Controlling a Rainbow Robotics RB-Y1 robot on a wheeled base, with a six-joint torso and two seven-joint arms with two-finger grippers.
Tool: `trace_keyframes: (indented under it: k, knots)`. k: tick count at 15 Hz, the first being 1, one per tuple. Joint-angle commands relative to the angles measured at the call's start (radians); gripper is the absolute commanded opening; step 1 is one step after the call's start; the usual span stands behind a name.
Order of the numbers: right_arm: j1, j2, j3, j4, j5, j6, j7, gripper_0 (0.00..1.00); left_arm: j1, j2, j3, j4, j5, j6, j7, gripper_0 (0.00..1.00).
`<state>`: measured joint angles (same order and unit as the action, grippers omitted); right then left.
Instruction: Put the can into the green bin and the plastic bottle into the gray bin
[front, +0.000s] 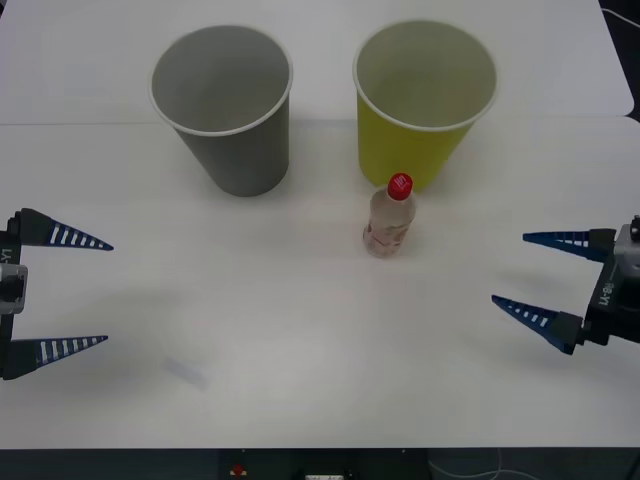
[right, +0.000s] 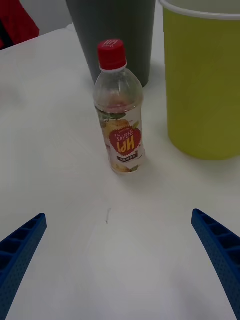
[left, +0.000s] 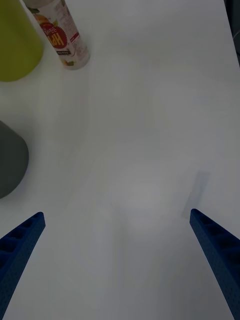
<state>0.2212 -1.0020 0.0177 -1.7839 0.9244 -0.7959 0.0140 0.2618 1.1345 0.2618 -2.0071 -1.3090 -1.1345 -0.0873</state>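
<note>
The gray bin (front: 245, 155) stands upright at the back left of the white table, and the green bin (front: 400, 150) stands upright to its right. The plastic bottle (front: 389, 217), clear with a red cap and red-orange label, stands upright just in front of the green bin. The can is out of view. My right gripper (front: 508, 268) hovers open at the right, pointing toward the plastic bottle (right: 119, 115), well short of it. My left gripper (front: 108, 293) is open at the left edge, with nothing between its fingers.
The table's front edge (front: 320, 448) runs well below both grippers. A faint gray smudge (front: 185, 372) marks the tabletop near the left gripper. Open tabletop lies between the two grippers and in front of the bottle.
</note>
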Motion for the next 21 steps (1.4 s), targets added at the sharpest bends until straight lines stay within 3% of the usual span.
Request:
trace_keyframes:
  k: [1,4,6,13,16,18,21]
  knots:
    - [-0.022,0.0,0.104,0.0,-0.116,0.118,0.106,1.0,0.0,0.0,0.0,0.0,0.0,0.0,0.0,1.0]
    - [-0.04,0.013,0.18,0.0,-0.217,0.188,0.195,1.0,0.0,0.0,0.0,0.0,0.0,0.0,0.0,1.0]
    - [-0.054,0.04,0.208,0.001,-0.24,0.227,0.218,1.0,0.0,0.0,0.0,0.0,0.0,0.0,0.0,1.0]
    - [-0.18,0.246,0.254,0.192,-0.234,0.176,0.273,1.0,0.0,0.0,0.0,0.0,0.0,0.0,0.0,1.0]
    - [-0.215,0.31,0.269,0.231,-0.217,0.185,0.308,1.0,0.0,0.0,0.0,0.0,0.0,0.0,0.0,1.0]
    - [-0.233,0.342,0.271,0.239,-0.165,0.208,0.316,1.0,0.0,0.0,0.0,0.0,0.0,0.0,0.0,1.0]
    - [-0.258,0.365,0.311,0.241,-0.147,0.27,0.339,1.0,0.0,0.0,0.0,0.0,0.0,0.0,0.0,1.0]
